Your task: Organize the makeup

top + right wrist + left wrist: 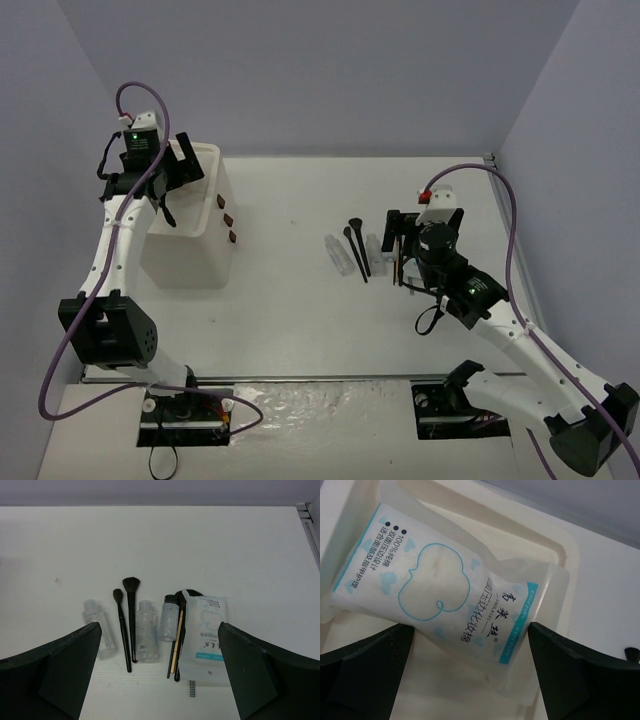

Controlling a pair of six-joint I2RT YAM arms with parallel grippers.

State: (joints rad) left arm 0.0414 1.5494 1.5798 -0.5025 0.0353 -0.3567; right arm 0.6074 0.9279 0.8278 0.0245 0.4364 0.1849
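One white packet (pixel 440 587) with teal print lies flat in the top tray (pixel 560 555) of the white box (pixel 190 255). My left gripper (pixel 470 680) hangs open just above it, a finger (pixel 365 670) on each side, and nothing is held. On the table a row of makeup lies side by side: clear bottles (pixel 145 630), thin black brushes (pixel 131 615), a brown stick (pixel 176 645) and a second white packet (pixel 205 635). My right gripper (pixel 157 675) hovers open over the near ends of this row (pixel 350 250), touching none of it.
The white box has dark red drawer knobs (pixel 228 222) on its right face. A small checkered strip (pixel 191 689) lies by the packet on the table. A metal rail (pixel 505 210) runs along the table's right edge, and walls close in the back and both sides.
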